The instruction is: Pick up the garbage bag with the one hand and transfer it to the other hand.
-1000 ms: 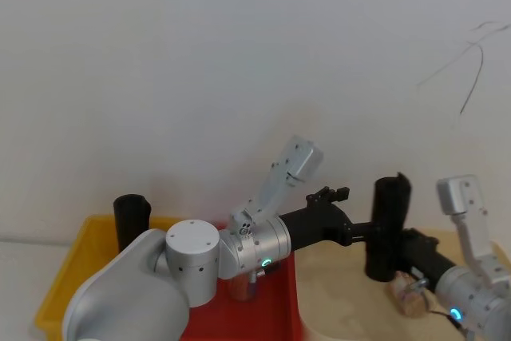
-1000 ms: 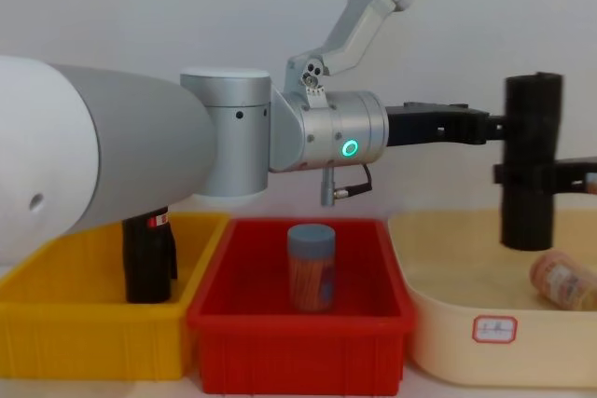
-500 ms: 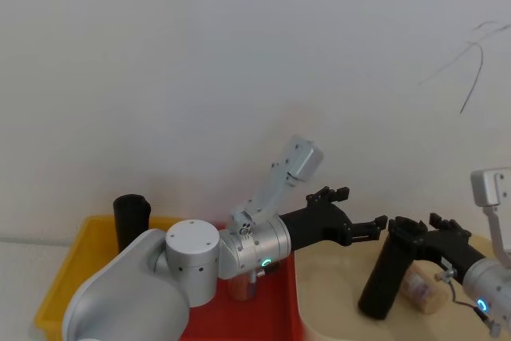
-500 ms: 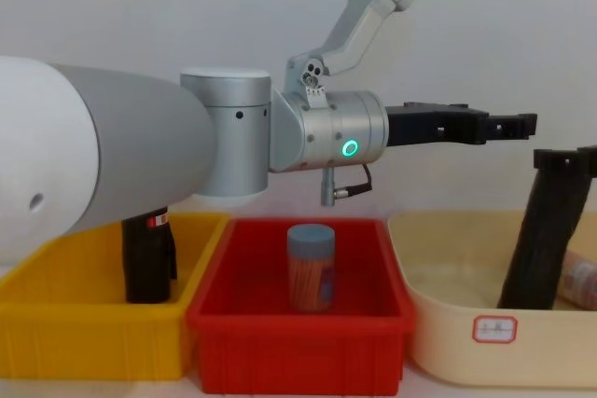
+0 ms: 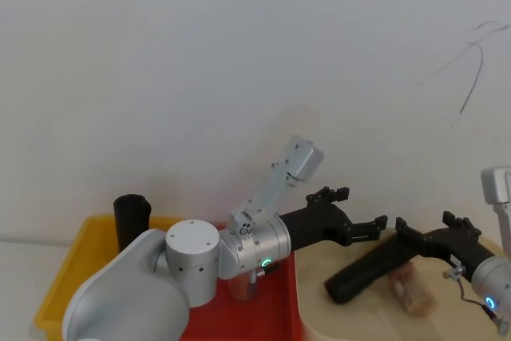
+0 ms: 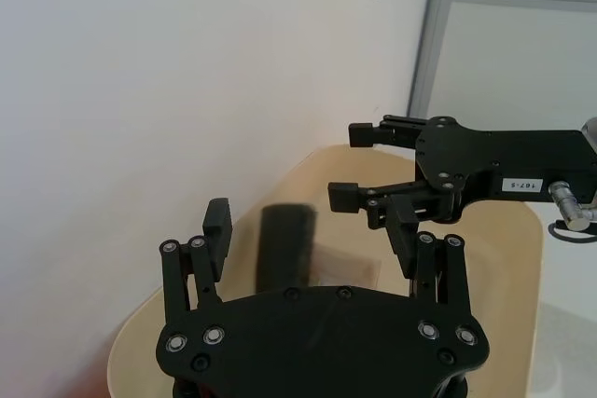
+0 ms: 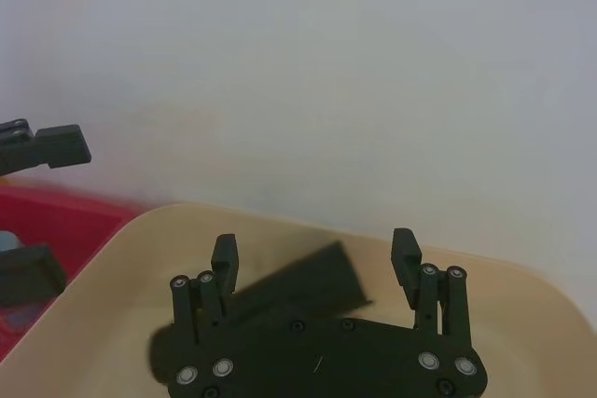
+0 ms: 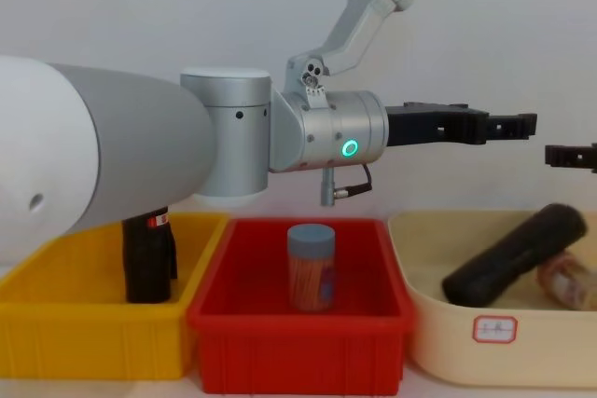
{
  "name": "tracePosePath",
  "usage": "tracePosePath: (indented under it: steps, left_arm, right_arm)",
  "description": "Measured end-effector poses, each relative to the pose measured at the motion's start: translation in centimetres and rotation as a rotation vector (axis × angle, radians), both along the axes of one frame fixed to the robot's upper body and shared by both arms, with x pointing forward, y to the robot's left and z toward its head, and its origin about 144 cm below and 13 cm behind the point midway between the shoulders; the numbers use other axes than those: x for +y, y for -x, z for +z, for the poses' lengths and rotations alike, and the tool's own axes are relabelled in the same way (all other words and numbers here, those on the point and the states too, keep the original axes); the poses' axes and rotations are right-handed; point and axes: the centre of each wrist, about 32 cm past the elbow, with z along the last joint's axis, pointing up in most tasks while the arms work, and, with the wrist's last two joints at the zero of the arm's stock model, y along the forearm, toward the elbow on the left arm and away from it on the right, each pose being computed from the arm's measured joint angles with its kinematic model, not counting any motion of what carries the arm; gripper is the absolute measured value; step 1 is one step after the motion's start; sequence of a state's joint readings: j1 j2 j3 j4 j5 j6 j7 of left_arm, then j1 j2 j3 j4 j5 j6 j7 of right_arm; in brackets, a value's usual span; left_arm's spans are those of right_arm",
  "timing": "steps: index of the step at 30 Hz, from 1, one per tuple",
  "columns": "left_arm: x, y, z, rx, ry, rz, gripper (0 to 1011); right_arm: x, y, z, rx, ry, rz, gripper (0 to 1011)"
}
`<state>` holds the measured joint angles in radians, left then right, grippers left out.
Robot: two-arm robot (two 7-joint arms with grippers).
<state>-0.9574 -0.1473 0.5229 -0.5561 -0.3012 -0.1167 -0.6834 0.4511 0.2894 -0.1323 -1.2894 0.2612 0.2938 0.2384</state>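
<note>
Apparently loose, garbage bag (image 8: 515, 253) below right claw (image 8: 571, 156)

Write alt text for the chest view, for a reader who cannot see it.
A black garbage bag roll lies tilted in a cream tub, free of both open hands: the left hand and the right hand hover above it. A red bin holds a grey-capped jar; a yellow bin holds another black roll.

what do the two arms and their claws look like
Both arms are silver-grey, with rounded joints and black two-finger claws studded with silver screws. The left claw sits beyond a green glowing ring; a thin cable loops beneath it. The right claw follows a blue ring and carries a small white label.
</note>
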Motion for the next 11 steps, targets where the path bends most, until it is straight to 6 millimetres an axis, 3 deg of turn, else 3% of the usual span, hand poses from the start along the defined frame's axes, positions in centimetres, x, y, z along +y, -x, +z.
tracePosePath:
  steps: [11]
  left_arm:
    - [0.00, 0.00, 0.00, 0.000, 0.000, 0.000, 1001]
  right_arm:
    - [-0.19, -0.02, 0.06, -0.002, -0.001, -0.008, 1000]
